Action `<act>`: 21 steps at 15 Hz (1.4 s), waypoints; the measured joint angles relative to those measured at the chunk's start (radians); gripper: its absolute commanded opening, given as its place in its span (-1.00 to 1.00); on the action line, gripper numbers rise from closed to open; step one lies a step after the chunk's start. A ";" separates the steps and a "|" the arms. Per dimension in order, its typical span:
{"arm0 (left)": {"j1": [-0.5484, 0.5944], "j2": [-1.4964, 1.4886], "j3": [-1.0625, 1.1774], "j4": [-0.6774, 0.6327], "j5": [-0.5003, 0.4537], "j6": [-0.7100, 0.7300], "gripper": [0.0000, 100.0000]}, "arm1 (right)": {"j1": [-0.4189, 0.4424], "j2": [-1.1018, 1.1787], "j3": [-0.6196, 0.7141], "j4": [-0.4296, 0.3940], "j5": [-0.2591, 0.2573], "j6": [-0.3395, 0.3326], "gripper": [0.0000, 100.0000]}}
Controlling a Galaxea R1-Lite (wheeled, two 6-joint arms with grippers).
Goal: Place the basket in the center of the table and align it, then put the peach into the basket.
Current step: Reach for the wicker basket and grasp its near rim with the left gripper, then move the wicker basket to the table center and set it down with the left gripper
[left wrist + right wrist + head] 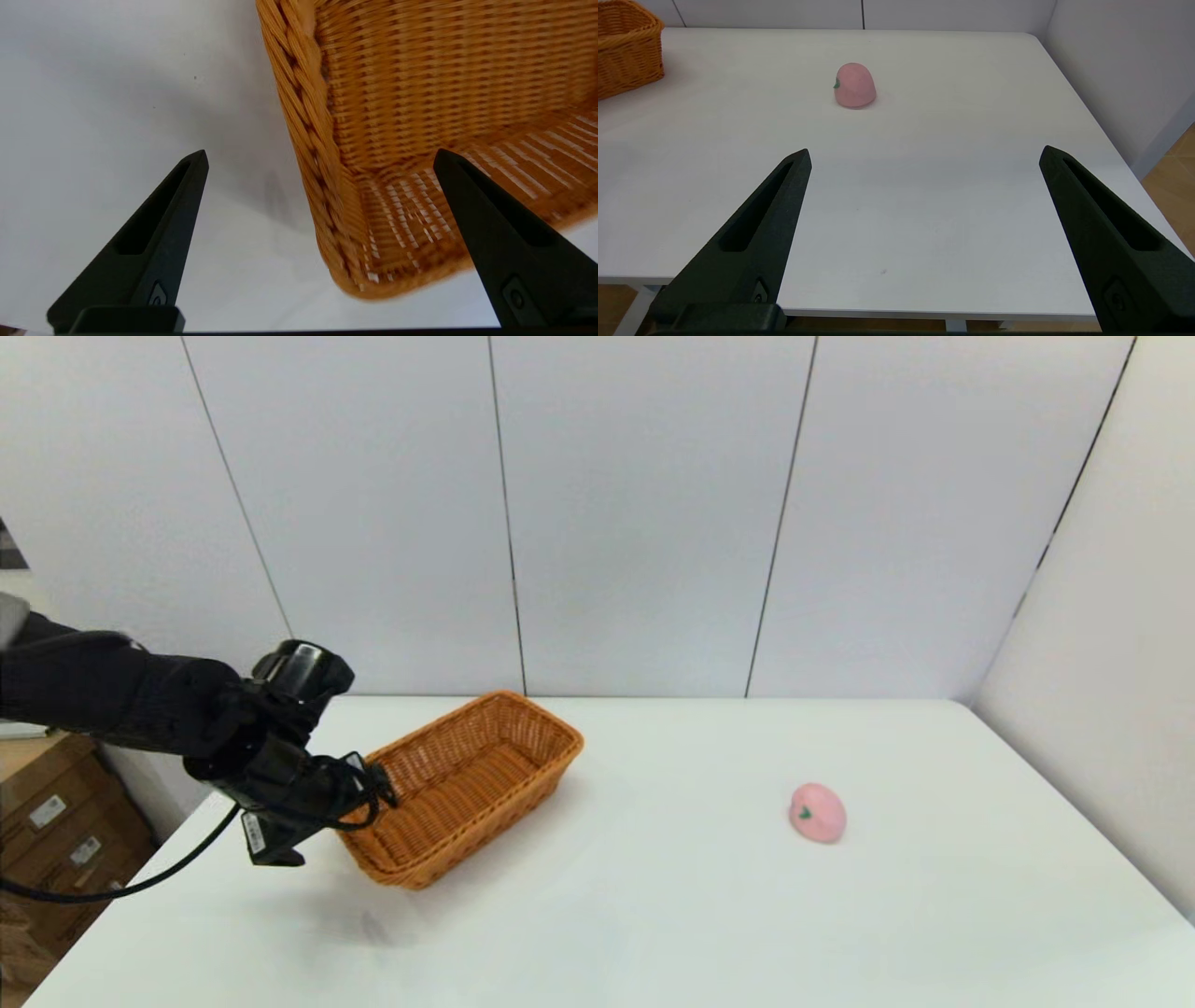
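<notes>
Soft, even light overhead; my basket (420, 140) smears with motion blur up close (its rim especially), casting faint grey shadow.

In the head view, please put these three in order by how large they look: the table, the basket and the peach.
1. The table, by far the largest; it runs across most of the lower picture.
2. The basket, several times wider than the peach.
3. The peach, smallest.

Basket and peach lie at similar depth, so nearness does not change the order.

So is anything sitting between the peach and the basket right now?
Nothing visible: only bare table lies between the peach and the basket. The left gripper, jaws open, straddles the basket's rim.
</notes>
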 measured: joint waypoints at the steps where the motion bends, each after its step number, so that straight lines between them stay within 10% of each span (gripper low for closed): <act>1: 0.006 0.037 -0.014 0.004 -0.001 -0.004 1.00 | 0.000 0.000 0.000 0.000 0.000 0.001 1.00; 4: 0.027 0.135 -0.063 0.037 -0.022 -0.007 1.00 | 0.000 0.000 0.000 0.001 0.000 0.000 1.00; 5: 0.032 0.157 -0.074 0.055 -0.039 -0.007 -1.00 | 0.000 0.000 0.000 0.001 0.000 0.000 1.00; 21: 0.058 0.180 -0.131 0.076 -0.334 -0.009 -1.00 | 0.000 0.000 0.000 0.001 0.000 0.000 1.00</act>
